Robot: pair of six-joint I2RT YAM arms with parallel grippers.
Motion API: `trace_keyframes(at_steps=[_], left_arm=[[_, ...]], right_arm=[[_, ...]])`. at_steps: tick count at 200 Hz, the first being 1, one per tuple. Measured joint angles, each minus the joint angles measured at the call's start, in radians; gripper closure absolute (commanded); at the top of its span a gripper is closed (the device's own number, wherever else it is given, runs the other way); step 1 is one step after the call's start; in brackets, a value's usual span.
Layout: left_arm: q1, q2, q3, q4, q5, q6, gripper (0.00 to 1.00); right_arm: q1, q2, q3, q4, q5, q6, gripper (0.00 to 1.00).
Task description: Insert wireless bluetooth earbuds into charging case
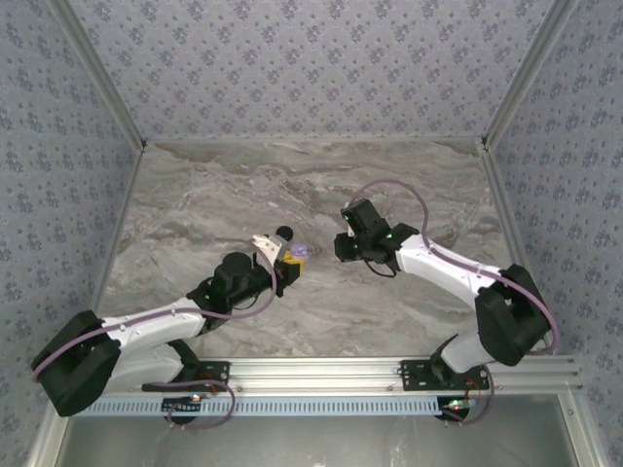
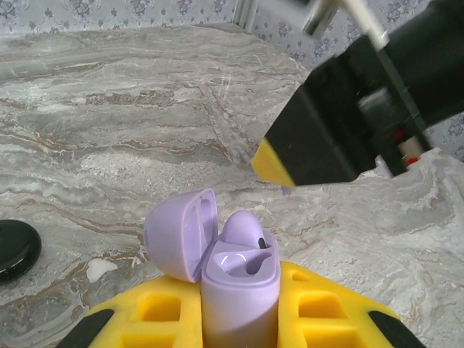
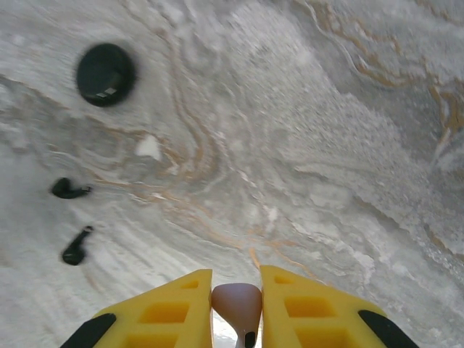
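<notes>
Lilac and upright, the charging case (image 2: 239,290) is clamped in my left gripper (image 2: 239,322), its lid flipped open toward 10 o'clock, with one lilac earbud (image 2: 243,230) seated inside. My right gripper (image 3: 237,322), at 3 o'clock from it overhead, pinches a pale earbud (image 3: 236,299). On the marble table (image 3: 326,145) I see a black round case (image 3: 106,74) at 10 o'clock and two black earbuds (image 3: 67,190) at 9 o'clock, apart from it.

surface: grey-veined marble table (image 1: 292,185) | surround: floral-patterned walls (image 1: 311,68) | near edge: aluminium rail (image 1: 321,368)
</notes>
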Motion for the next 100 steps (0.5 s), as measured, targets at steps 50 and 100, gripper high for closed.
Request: trace_keyframes(at_steps=[50, 100], left_arm=[[0.000, 0.072, -0.043, 0.175, 0.003, 0.026, 0.84], [0.000, 0.145, -0.054, 0.318, -0.001, 0.040, 0.85]], right_arm=[[0.000, -0.095, -0.002, 0.044, -0.067, -0.037, 0.79], [0.018, -0.134, -0.002, 0.099, -0.118, -0.061, 0.79]])
